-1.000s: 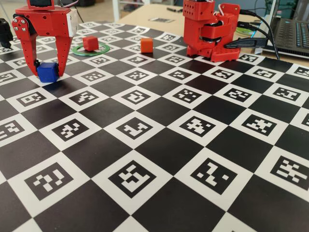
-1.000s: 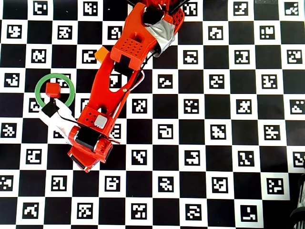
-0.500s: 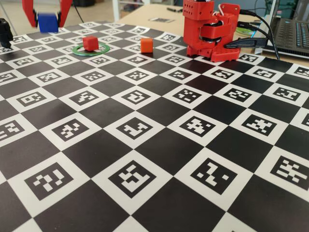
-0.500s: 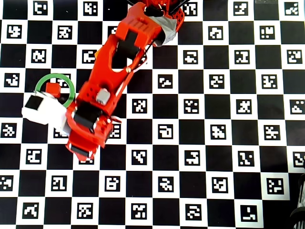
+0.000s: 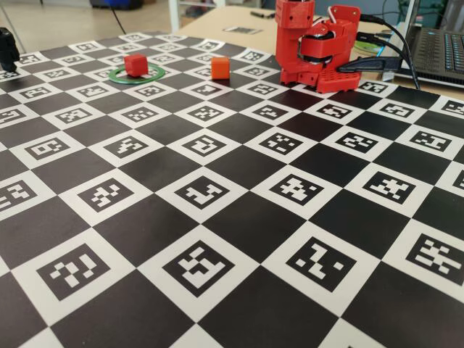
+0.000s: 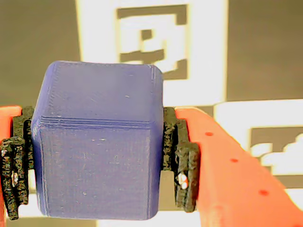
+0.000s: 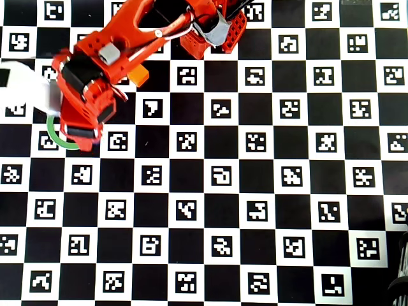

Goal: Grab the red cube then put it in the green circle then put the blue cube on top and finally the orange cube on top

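In the wrist view the blue cube (image 6: 99,146) fills the space between my jaws, and my gripper (image 6: 97,165) is shut on it, black pads (image 6: 183,161) pressed to its sides, with the board well below. The red cube (image 5: 135,64) sits inside the green circle (image 5: 135,75) at the far left of the fixed view, and the orange cube (image 5: 220,68) stands to its right. Gripper and blue cube are above the top edge of that view. In the overhead view my arm (image 7: 108,57) covers the red cube; only an arc of the green circle (image 7: 62,141) and a corner of the orange cube (image 7: 139,77) show.
The arm's red base (image 5: 315,47) stands at the back of the checkered marker board (image 5: 217,217). A laptop (image 5: 438,51) and cables (image 5: 377,61) lie at the back right. A small black object (image 5: 7,47) sits at the left edge.
My gripper lifted the blue cube off the board, rose out of the fixed view, and swung toward the green circle. In the overhead view the arm now covers the red cube.
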`<action>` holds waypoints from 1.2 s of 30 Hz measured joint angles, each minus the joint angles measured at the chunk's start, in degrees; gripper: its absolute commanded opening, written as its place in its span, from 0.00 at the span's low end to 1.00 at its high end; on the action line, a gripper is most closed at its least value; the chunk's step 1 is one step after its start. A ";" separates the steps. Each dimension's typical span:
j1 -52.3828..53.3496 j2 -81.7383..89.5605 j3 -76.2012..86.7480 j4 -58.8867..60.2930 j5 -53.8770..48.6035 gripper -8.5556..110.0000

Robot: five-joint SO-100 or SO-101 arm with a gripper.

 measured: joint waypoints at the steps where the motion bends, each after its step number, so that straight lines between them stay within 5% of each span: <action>1: 0.70 0.26 0.09 0.18 -1.14 0.17; 20: 7.29 -5.27 0.62 0.18 -12.30 0.17; 36: 10.72 -13.54 0.62 -5.71 -11.69 0.17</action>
